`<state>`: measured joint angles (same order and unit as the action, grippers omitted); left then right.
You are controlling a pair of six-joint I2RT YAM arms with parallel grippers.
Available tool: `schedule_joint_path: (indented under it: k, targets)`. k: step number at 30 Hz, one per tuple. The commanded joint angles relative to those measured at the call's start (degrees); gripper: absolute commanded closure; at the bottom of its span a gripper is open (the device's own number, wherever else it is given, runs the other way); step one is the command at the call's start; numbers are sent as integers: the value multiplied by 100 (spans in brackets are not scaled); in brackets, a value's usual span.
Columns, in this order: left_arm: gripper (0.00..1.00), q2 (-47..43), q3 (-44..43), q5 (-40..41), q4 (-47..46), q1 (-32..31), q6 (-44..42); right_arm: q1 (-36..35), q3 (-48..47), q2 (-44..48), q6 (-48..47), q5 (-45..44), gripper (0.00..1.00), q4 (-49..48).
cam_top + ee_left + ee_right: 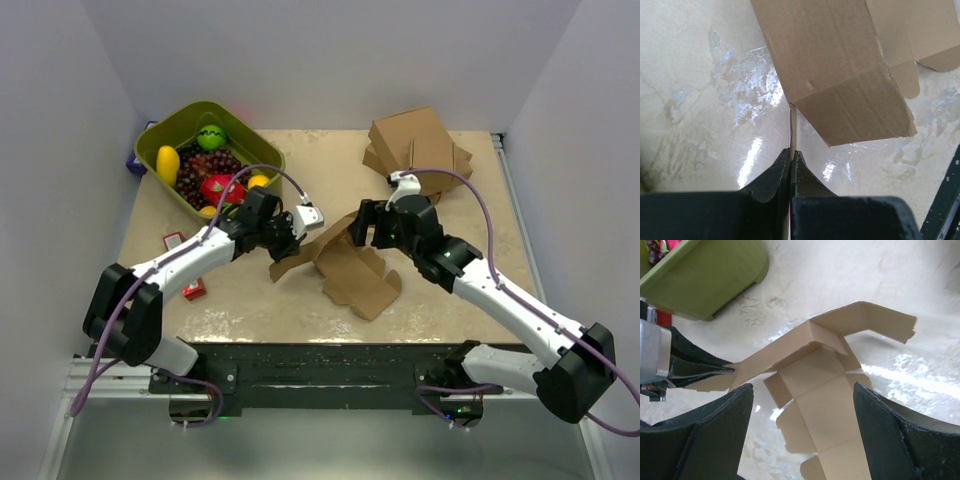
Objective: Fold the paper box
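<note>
My left gripper (791, 156) pinches the brown kraft paper box (840, 75) at mid-frame; my right gripper (802, 390) hangs wide open.

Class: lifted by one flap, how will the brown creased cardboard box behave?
The brown creased cardboard box likely hinges and droops at its creases; panels already bend there. Probably light: the left pincer alone holds one thin flap raised.

The paper box (350, 270) was seen in plain brown kraft, unmarked. The desk (250, 305) was veined in cream and beige. The left claw (791, 152) and the right claw (802, 386) were finished in black. An olive-green bin (262, 148) was filled with purple grapes (205, 165) and a yellow fruit (168, 163).
</note>
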<state>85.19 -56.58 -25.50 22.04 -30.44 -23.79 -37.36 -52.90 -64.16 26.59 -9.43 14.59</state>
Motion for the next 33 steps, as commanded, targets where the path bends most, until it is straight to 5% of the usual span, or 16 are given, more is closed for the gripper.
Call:
schedule_joint_path:
  k: [1,12,21,33]
  targets:
    - [100,-353,173,562,-393,-155,-231,19,-151,-167,722,380,16,-315]
    - [100,-116,129,747,-429,-331,-152,19,720,-421,2780,504,19,-1793]
    - [100,-73,138,836,-455,-428,-161,19,922,-790,3001,214,30,-2214]
    - [100,15,112,862,-490,-463,-108,19,1194,-1213,3098,47,57,-2707]
